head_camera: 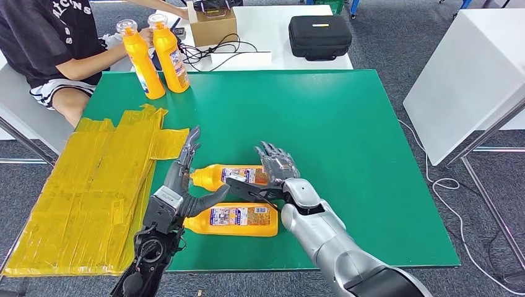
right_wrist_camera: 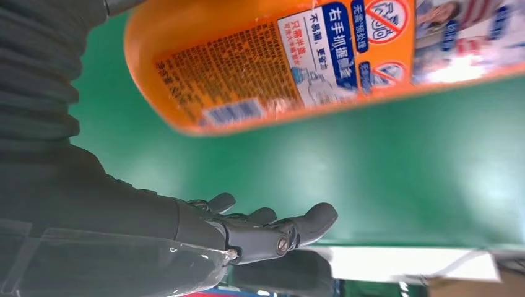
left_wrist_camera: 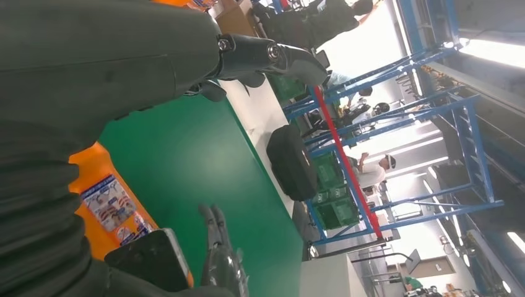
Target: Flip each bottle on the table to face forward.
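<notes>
near the table's front edge two orange bottles lie flat, long axes running left-right, caps toward the left. far bottle [head_camera: 232, 176] sits between the hands: right hand [head_camera: 275, 167] spread, over its base end, wrist camera bracket across the body; left hand [head_camera: 182, 170] spread, beside the cap. near bottle [head_camera: 232, 218] lies just below both. right hand looks closer.

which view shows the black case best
The head view: the whole black case lies on the white table beyond the green one. The left wrist view shows it turned but whole. The right wrist view gives no clear sight of it.
</notes>
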`<action>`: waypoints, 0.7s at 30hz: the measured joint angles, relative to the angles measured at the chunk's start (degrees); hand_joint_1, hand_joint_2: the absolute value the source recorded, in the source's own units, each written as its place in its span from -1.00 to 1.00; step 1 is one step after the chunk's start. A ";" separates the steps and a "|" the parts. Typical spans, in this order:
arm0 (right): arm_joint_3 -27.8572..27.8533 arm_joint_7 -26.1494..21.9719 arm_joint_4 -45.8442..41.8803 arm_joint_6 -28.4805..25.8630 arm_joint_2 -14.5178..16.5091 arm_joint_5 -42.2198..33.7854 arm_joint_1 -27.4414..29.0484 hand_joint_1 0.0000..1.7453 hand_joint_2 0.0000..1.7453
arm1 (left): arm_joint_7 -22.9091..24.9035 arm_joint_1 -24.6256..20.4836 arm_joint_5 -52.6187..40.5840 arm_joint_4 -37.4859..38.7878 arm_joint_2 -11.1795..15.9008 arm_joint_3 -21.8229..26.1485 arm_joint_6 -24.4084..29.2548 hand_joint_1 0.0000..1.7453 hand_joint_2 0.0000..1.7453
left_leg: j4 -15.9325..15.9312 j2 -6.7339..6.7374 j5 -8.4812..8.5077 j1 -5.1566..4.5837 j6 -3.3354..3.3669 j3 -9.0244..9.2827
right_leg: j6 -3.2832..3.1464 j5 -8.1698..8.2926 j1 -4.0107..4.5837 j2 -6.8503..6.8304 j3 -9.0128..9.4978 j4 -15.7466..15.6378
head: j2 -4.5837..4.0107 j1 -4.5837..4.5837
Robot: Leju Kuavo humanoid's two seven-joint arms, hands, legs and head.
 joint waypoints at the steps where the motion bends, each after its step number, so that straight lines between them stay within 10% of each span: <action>1: -0.07 0.32 0.48 0.00 -0.18 0.15 -0.07 -1.00 1.00 | 0.03 -0.03 -0.01 0.00 -0.03 0.00 -0.02 -1.00 1.00 | 0.00 0.00 0.00 0.00 0.00 0.00 | 0.00 0.00 0.00 0.00 0.00 0.00 | 0.00 0.00; 21: -0.61 1.70 4.53 0.50 -2.07 1.86 -0.91 -1.00 1.00 | 0.41 -1.09 -0.11 0.52 -0.68 0.00 -0.33 -1.00 1.00 | 0.00 0.02 0.00 0.00 0.00 -0.01 | 0.00 0.00 0.00 0.00 -0.01 0.00 | 0.00 -0.01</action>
